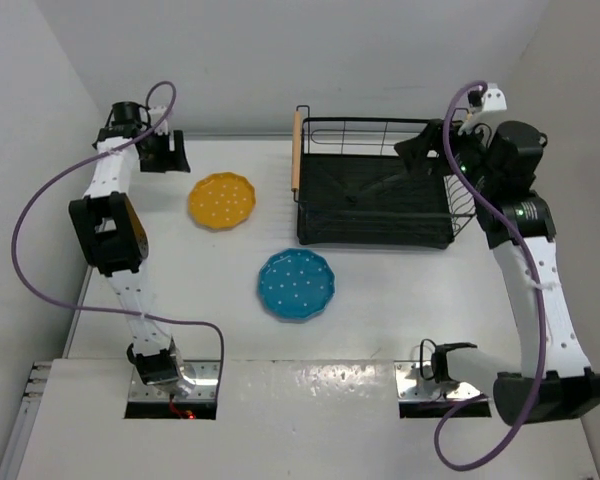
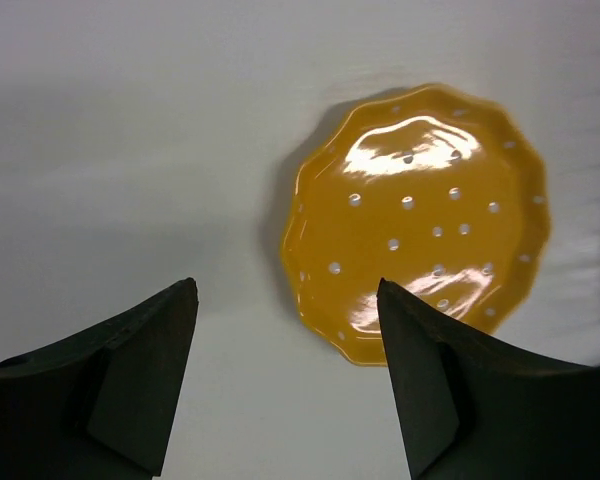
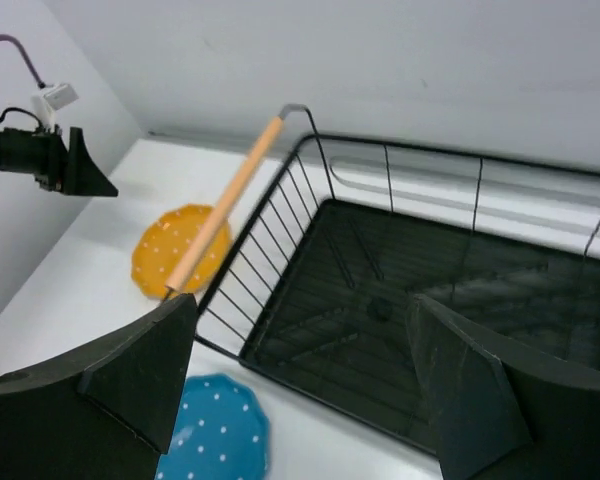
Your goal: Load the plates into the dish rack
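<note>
Only the top view gives the whole layout. The dish rack sits on the white table. The yellow plate lies flat just left of the rack. The teal plate lies flat off the rack's near-left corner, apart from the yellow one. Neither plate is in the rack. The right gripper hangs over the rack's far-right part, and its arm covers the rack's right end. The left gripper is well left of the rack, beyond the yellow plate.

The left wrist view shows the yellow plate close up: glossy, scalloped rim, white dots, glare patches. The rack is outside this view. The left fingers are spread wide above the table with the plate's edge just past them, gripping nothing.

The right wrist view shows the rack's inside, with thin black wire walls and a black tray floor. A round light wooden handle runs along the rack's left wall, and both plates show beyond that wall. The right fingers are dark, matte and wedge-shaped, spread wide, holding nothing.
</note>
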`<state>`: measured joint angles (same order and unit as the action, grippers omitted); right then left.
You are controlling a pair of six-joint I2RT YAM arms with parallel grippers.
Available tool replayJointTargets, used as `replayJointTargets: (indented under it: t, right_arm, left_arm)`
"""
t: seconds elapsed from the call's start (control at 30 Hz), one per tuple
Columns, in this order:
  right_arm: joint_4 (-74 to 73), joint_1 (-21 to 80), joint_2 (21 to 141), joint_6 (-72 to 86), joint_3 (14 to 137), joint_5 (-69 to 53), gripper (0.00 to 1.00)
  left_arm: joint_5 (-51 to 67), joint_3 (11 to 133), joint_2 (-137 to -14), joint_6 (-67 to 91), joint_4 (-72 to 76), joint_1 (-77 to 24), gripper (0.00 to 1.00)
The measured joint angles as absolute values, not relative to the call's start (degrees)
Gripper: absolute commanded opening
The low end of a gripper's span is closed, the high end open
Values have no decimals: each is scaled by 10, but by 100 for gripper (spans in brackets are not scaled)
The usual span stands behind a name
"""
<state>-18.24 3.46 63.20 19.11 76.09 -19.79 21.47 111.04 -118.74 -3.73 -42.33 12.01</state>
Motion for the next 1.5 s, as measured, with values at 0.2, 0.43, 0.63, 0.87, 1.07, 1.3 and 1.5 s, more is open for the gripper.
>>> replayJointTargets:
  t: [0.2, 0.43, 0.63, 0.87, 1.07, 1.3, 1.5]
  right_arm:
    - [-212, 34, 647, 210, 735, -144, 88]
    - [-188, 35, 552, 208, 660, -133, 88]
    - [-168, 39, 521, 218, 627, -119, 86]
    - [-168, 50, 521, 227, 622, -98, 85]
    - [-169, 51, 521, 223, 622, -88, 85]
    - [-171, 53, 521, 212, 620, -81, 85]
    - [-181, 54, 532, 197, 614, -99, 85]
  left_arm:
    - [161, 1153, -1294, -37, -460, 104, 74]
    - [147, 1162, -1343, -35, -457, 91, 56]
    - [139, 1144, -1350, -39, -446, 89, 39]
    - [156, 1121, -1345, -38, -432, 89, 13]
    - [184, 1118, -1345, -15, -421, 91, 0]
    - [173, 1141, -1344, -30, -444, 83, 0]
    - [123, 1173, -1294, -99, -459, 46, 0]
